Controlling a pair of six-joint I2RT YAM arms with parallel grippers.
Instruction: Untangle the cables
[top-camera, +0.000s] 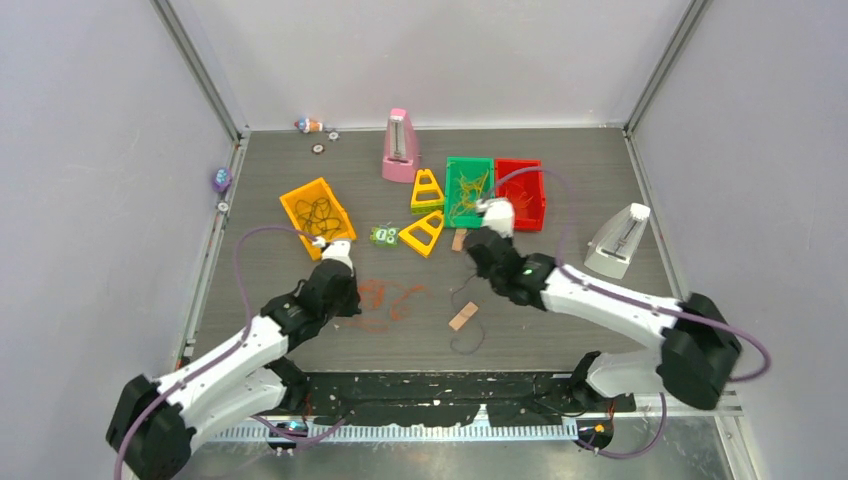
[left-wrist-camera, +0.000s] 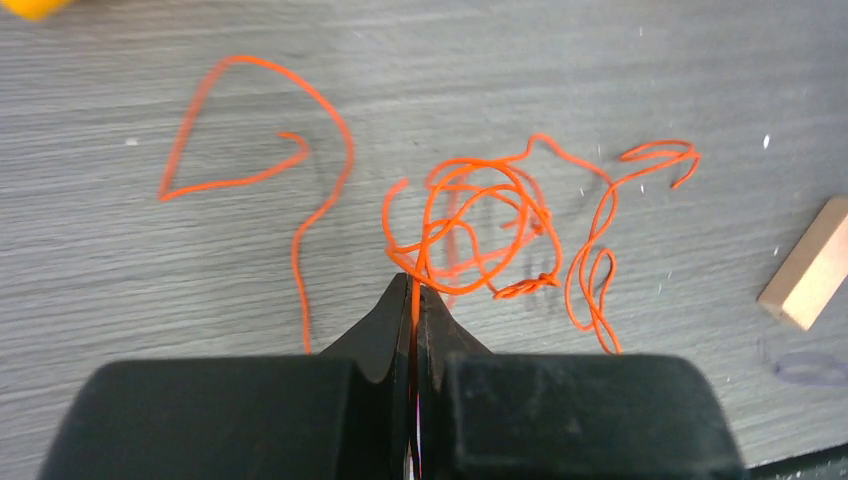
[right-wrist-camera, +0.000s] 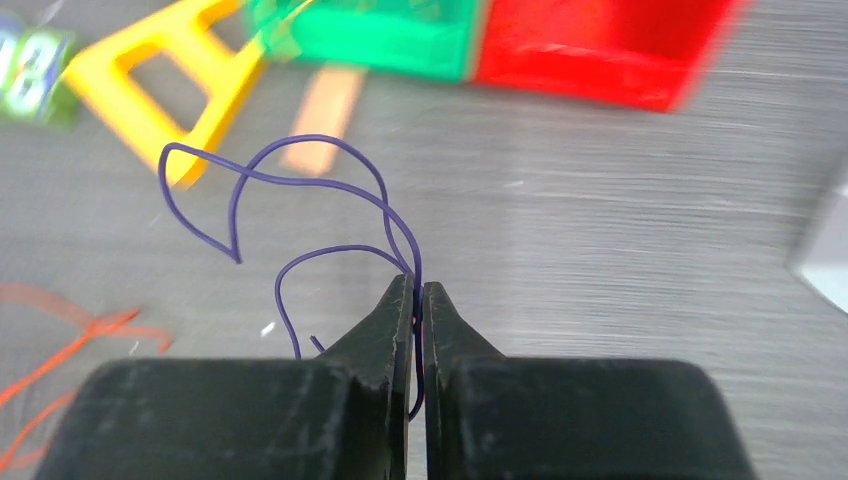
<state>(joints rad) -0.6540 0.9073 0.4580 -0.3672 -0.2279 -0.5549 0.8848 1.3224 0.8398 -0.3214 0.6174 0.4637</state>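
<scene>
The left tool (left-wrist-camera: 412, 285), jaws pinched together, clamps one strand of the thin orange-red cord tangle (left-wrist-camera: 480, 225) lying mid-frame on the grey wooden table (left-wrist-camera: 650, 60). The right tool (right-wrist-camera: 417, 290), also closed, holds a thin dark purple cord (right-wrist-camera: 312, 137) that loops toward the upper left. Both cords look light, floppy and snag-prone, and are probably best gripped near a free end.

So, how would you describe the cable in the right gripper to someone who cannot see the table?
Start at the green bin and red bin at the far side; just before them, the right gripper is shut on one thin cable. It is dark purple, while the other cables beside it are orange.
</scene>
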